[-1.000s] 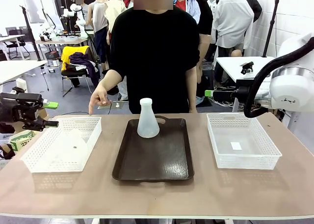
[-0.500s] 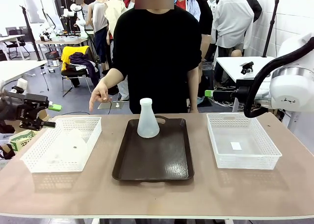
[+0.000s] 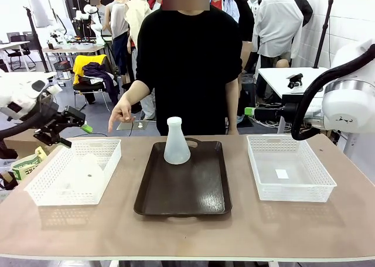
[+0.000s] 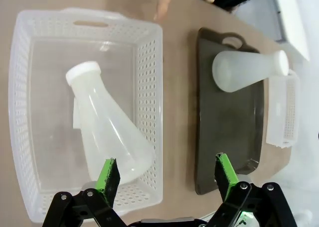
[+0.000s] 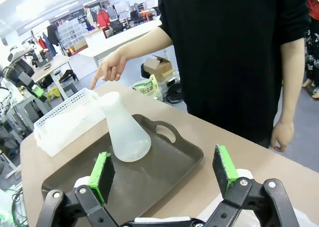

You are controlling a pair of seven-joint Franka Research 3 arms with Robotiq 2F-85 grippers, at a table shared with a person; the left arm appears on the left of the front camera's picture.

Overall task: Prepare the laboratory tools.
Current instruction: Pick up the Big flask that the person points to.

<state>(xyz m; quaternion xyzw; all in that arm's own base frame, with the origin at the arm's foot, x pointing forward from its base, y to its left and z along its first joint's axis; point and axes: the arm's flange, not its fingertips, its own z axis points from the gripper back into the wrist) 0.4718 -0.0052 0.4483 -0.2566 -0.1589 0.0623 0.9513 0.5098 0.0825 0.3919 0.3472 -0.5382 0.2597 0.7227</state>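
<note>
Both spread-jawed: left gripper [image 4: 165, 167] above frosted conical flask [image 4: 107, 127] in perforated basket [image 4: 149, 87], right gripper [image 5: 162, 162] facing dark tray [image 5: 164, 170].

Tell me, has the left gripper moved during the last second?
Yes. The left gripper has shifted right, closer to the left basket.

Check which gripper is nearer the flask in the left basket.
Left. The left gripper hovers open above the far-left corner of the basket holding the flask. The right gripper, open, is beyond the tray, by the right basket's far corner.
</note>
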